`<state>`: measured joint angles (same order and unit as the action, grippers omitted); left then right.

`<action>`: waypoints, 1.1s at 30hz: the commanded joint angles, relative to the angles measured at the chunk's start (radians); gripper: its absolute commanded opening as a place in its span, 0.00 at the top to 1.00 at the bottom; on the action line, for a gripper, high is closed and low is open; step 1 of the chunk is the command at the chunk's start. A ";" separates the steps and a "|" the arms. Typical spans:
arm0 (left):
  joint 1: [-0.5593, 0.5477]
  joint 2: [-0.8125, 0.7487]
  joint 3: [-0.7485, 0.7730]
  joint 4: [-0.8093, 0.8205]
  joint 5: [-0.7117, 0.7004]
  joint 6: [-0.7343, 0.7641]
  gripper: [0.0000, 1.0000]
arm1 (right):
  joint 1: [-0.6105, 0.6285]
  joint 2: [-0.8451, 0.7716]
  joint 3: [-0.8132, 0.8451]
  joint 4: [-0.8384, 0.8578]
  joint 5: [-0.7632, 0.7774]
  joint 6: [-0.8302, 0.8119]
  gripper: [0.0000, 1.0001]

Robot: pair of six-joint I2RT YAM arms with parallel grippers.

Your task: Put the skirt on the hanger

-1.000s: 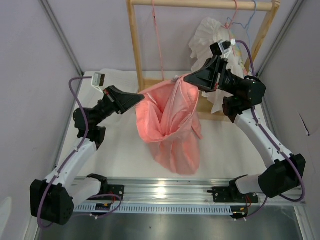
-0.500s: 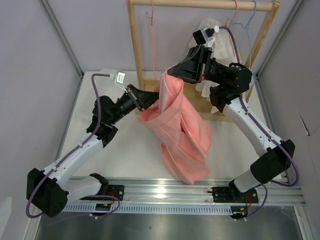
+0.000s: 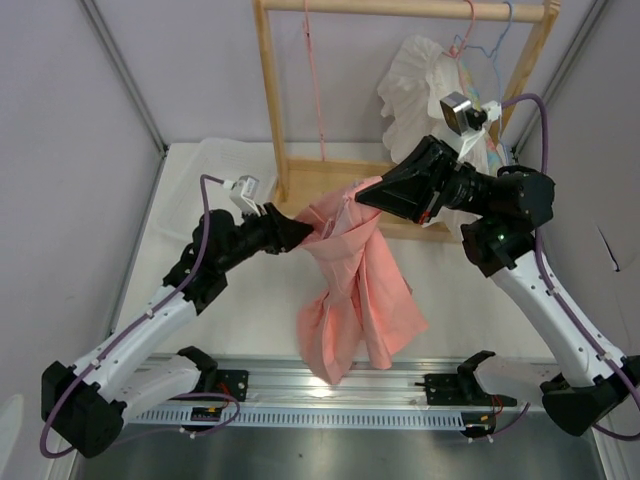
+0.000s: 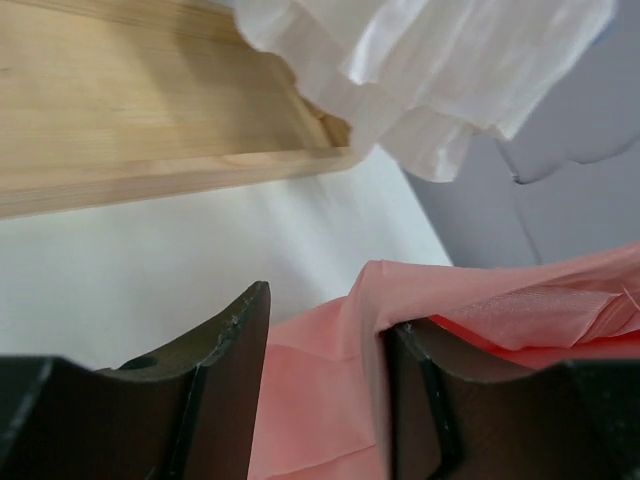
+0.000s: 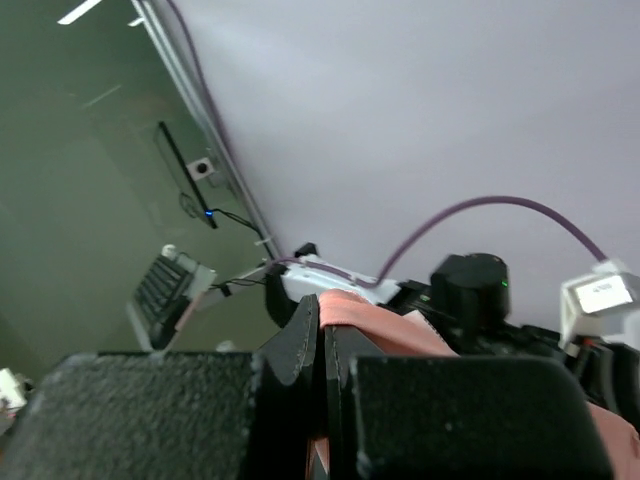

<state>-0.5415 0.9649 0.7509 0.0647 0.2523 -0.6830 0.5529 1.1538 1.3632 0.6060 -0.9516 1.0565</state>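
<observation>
The salmon-pink skirt (image 3: 355, 290) hangs in folds above the table, its hem near the front rail. My right gripper (image 3: 362, 193) is shut on the skirt's top edge, and in the right wrist view pink cloth (image 5: 375, 320) is pinched at the closed right gripper (image 5: 322, 325). My left gripper (image 3: 303, 233) touches the skirt's left edge. In the left wrist view the left gripper (image 4: 328, 315) is open, with the skirt (image 4: 310, 400) draped over one finger and lying between both. The hanger's pale-pink hook (image 3: 316, 90) hangs from the rod; its frame is seen edge-on above the skirt.
A wooden rack (image 3: 265, 90) stands at the back, its base (image 4: 150, 110) just beyond my left fingers. A white ruffled garment (image 3: 425, 85) hangs at the rack's right end, beside a light-blue hanger (image 3: 505, 40). Grey walls close in both sides.
My left gripper has opened and let go of its pinch on the skirt. My right gripper has moved toward the front rail, and the skirt now hangs lower and narrower.
</observation>
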 commanded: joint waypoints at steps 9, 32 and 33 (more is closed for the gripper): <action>0.181 0.049 0.001 -0.172 0.129 0.010 1.00 | 0.004 0.026 -0.037 -0.268 0.240 -0.498 1.00; 0.138 -0.020 -0.384 0.066 0.029 -0.106 1.00 | 0.088 -0.226 -0.788 -0.971 1.011 -0.398 0.91; 0.121 -0.009 -0.380 0.044 0.003 -0.101 1.00 | 0.110 -0.217 -0.791 -0.977 1.019 -0.397 0.83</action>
<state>-0.3744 0.9325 0.3359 0.1589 0.3870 -0.8284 0.6273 0.9180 0.5709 -0.3435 -0.0399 0.6071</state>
